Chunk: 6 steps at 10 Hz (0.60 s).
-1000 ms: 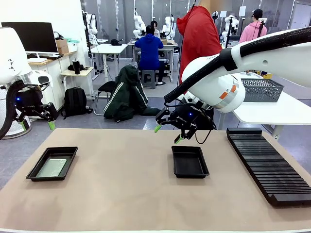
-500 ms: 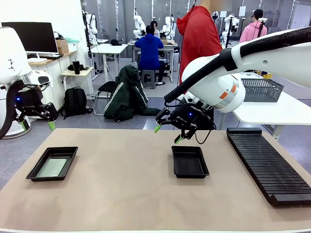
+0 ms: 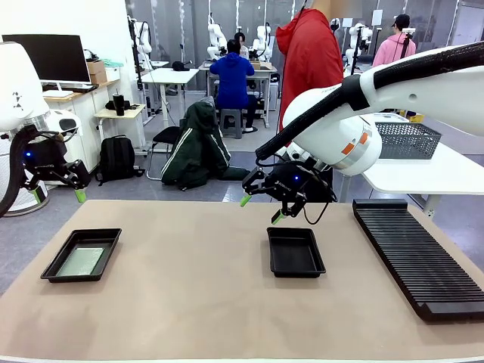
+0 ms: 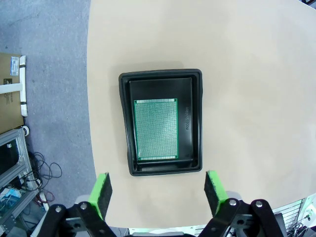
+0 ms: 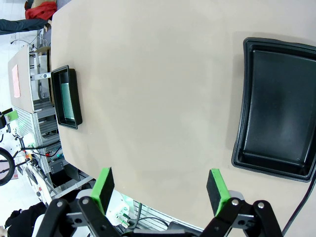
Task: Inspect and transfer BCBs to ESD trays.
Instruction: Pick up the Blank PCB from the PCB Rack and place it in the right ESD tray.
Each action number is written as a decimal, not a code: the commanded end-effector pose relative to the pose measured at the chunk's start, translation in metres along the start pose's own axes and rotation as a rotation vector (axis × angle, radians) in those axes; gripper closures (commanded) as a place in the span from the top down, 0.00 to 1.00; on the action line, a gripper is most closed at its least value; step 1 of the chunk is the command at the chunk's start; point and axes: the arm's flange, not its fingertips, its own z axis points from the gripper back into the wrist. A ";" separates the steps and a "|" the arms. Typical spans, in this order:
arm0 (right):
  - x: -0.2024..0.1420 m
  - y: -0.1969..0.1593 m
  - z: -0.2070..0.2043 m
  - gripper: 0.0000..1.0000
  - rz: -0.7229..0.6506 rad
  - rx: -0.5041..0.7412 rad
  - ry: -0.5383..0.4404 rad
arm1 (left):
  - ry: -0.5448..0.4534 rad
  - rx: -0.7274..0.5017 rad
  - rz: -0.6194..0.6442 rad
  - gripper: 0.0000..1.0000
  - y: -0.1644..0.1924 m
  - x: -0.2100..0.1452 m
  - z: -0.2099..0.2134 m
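Tan-topped table point(image 3: 189, 302) standing in a busy robot lab. Lying flat in the left shallow black plastic ESD tray point(image 3: 54, 265), a thin pale grey-green rectangular BCB point(image 3: 81, 261); sitting mid-table, the second tray point(image 3: 295, 253). Hovering spread-fingered, holding nothing: left gripper point(image 3: 59, 194), right gripper point(image 3: 262, 209).

The left arm point(image 3: 15, 83) stands folded at the far left. The left gripper point(image 3: 59, 194) hangs low and points downward, its fingers point(image 4: 101, 190) spread wide with nothing between them. The right arm point(image 3: 423, 76) reaches in from the right toward the middle, wrist bent down. The right gripper point(image 3: 262, 209) hovers tilted, its green-padded fingers point(image 5: 216, 187) also wide apart and empty.
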 end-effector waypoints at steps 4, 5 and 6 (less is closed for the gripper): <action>0.000 0.001 0.000 1.00 -0.013 -0.016 -0.005 | -0.007 -0.008 0.003 1.00 0.000 -0.001 -0.002; 0.000 0.001 0.000 1.00 -0.013 -0.016 -0.005 | -0.007 -0.008 0.003 1.00 0.000 -0.001 -0.002; 0.000 0.001 0.000 1.00 -0.013 -0.016 -0.005 | -0.007 -0.008 0.003 1.00 0.000 -0.001 -0.002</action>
